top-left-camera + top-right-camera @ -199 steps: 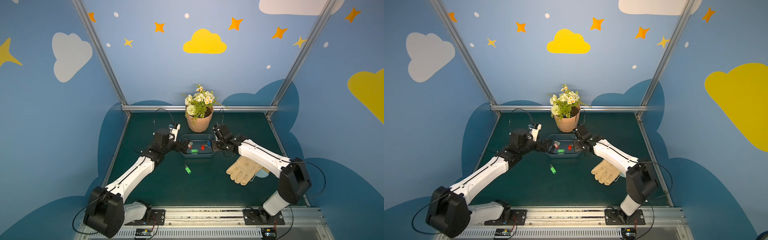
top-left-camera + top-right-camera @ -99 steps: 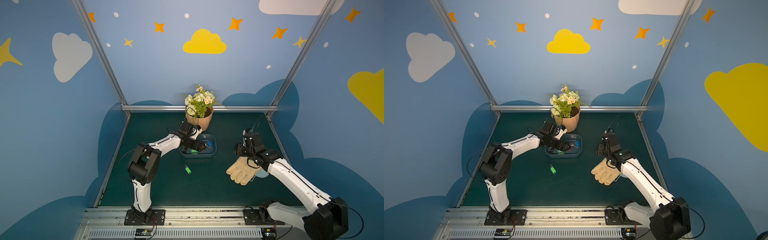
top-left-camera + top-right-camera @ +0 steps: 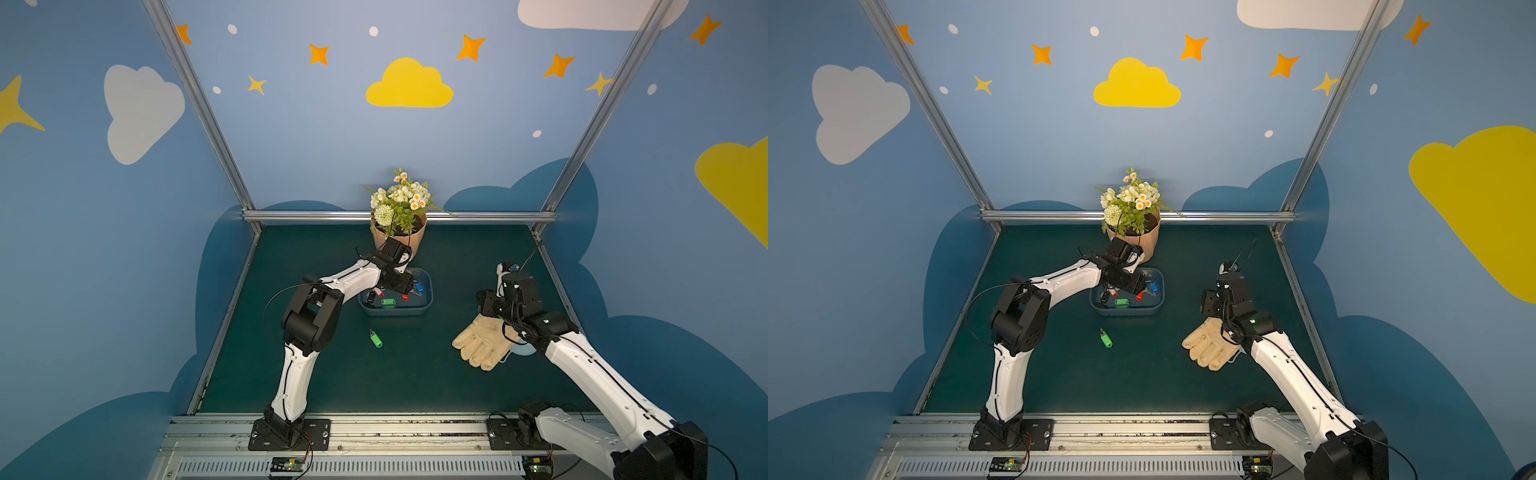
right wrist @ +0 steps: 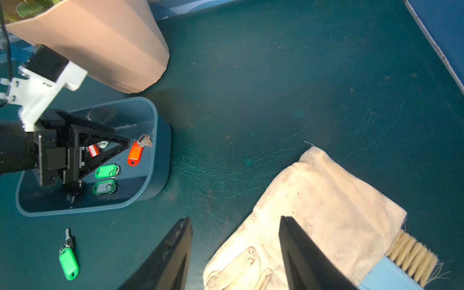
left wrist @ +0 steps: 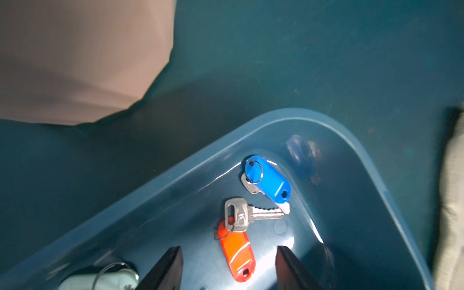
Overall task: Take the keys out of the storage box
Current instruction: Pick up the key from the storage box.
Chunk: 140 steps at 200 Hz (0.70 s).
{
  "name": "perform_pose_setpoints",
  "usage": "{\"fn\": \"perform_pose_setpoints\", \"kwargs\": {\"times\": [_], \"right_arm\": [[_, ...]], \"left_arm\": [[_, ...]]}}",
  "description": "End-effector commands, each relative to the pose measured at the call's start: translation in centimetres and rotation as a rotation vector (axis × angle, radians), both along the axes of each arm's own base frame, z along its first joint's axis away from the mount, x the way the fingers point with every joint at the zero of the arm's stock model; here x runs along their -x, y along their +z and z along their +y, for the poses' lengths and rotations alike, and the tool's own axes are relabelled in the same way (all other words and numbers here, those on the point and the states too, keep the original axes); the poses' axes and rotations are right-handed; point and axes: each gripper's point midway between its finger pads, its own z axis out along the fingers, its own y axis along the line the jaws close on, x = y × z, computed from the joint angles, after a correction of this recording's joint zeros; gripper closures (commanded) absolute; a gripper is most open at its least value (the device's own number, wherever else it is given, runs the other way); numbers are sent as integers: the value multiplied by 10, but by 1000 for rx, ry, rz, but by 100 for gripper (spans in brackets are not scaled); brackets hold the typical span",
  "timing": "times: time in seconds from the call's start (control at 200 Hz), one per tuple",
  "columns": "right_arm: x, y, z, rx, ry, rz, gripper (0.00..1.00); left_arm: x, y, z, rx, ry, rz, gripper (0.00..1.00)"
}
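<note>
— While the left gripper [image 5: 228, 248] hangs inside the box [image 3: 395, 311], how do its jaws stand?
— Spread, either side of the red-tagged key [image 5: 236, 253], touching nothing.
— The other keys [image 4: 105, 171]?
— In the box, except one green-tagged key [image 3: 376, 340] on the mat [image 3: 415, 374], at seven o'clock from it.
— Right gripper [image 4: 235, 218]?
— Spread, empty, above the glove [image 3: 482, 345], four o'clock from the box.

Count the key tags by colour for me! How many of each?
Green tags: 2
Red tags: 2
Blue tag: 1
Pale grey tag: 1
Black tag: 1, partly hidden
Total: 7 in view; the left gripper may hide more.
</note>
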Motion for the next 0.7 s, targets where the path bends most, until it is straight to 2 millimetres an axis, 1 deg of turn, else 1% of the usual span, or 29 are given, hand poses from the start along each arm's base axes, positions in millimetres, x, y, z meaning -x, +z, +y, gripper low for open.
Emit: {"fn": "perform_pose_setpoints", "kwargs": {"times": [0.0,0.165,0.23,0.365,0.471,0.491,0.526,0.536,0.696], "right_arm": [[-2,5,3,-28,21,-29,39],[-2,4,3,-38,20,-26,39],[-2,4,3,-40,20,-25,39],[-2,5,1,-44,18,-30,39],[-2,5,2,-49,19,-34,39],[-2,5,2,-50,19,-34,39],[-2,6,2,-51,19,-35,39],[-2,5,2,-52,18,-34,39],[-2,4,1,-55,17,-33,39]], "left_arm": [[-3,-14,8,-70,23,9,39],[-5,-24,6,-78,24,20,43],[-6,-28,7,-89,28,22,48],[-9,-29,8,-99,36,10,64],[-10,-21,6,-98,35,-11,78],[-10,-19,6,-99,33,-17,83],[-11,-16,6,-102,33,-28,95],[-11,-14,6,-102,35,-31,97],[-10,-3,4,-97,28,-48,97]]}}
